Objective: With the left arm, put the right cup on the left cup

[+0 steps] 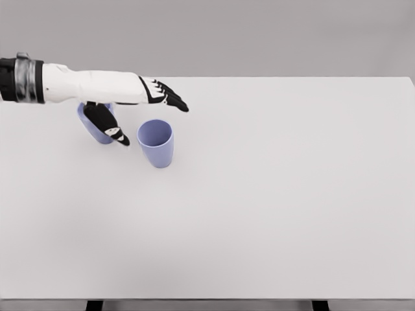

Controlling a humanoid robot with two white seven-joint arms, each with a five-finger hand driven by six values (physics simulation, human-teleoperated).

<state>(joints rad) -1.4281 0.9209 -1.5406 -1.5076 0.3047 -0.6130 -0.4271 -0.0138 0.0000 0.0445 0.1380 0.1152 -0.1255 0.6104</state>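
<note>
Two lavender-blue cups stand on the white table (259,207). The right cup (156,143) is upright with its mouth open to the top. The left cup (94,129) sits behind it to the left, mostly hidden by my left arm. My left hand (152,116) reaches in from the left above and behind the right cup, its fingers (170,97) stretched out and its thumb (111,127) pointing down in front of the left cup. The hand is open and holds nothing. It hovers just left of and above the right cup's rim, apart from it.
The table's far edge runs behind the hand, against a plain grey wall. Its front edge lies near the bottom of the view, with dark legs (94,304) below.
</note>
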